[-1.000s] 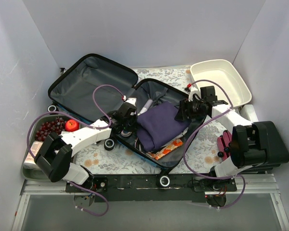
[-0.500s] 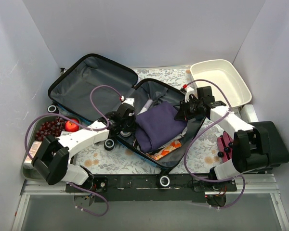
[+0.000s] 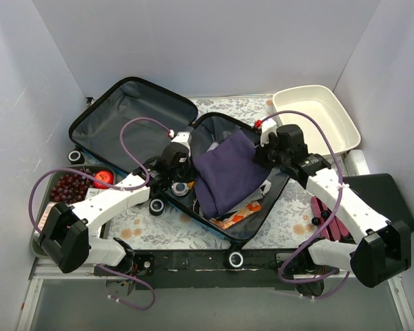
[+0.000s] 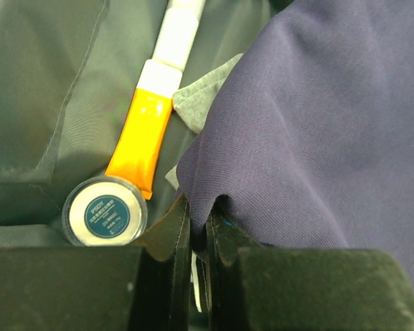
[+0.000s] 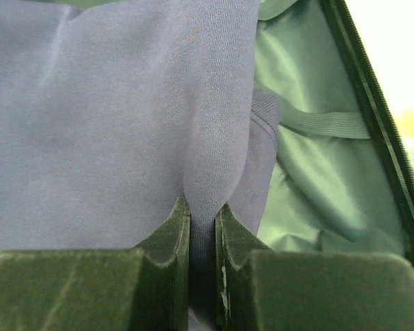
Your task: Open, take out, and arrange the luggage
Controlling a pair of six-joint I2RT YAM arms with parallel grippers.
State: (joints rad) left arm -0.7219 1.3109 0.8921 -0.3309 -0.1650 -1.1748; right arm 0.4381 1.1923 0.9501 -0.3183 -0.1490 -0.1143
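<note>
1. Closing in, the right gripper (image 5: 202, 207) has pinched a fold of the navy garment (image 3: 228, 172).
2. And the left gripper (image 4: 199, 214) clamps its edge.
3. Dark luggage (image 3: 117, 114) lies open mid-frame on the table (image 3: 159, 231).

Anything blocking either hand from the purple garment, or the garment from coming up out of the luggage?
Nothing visible. The left hand and the right hand are each shut on a fold of the purple garment. The luggage has its lid swung open, and nothing lies on top of the garment.
</note>
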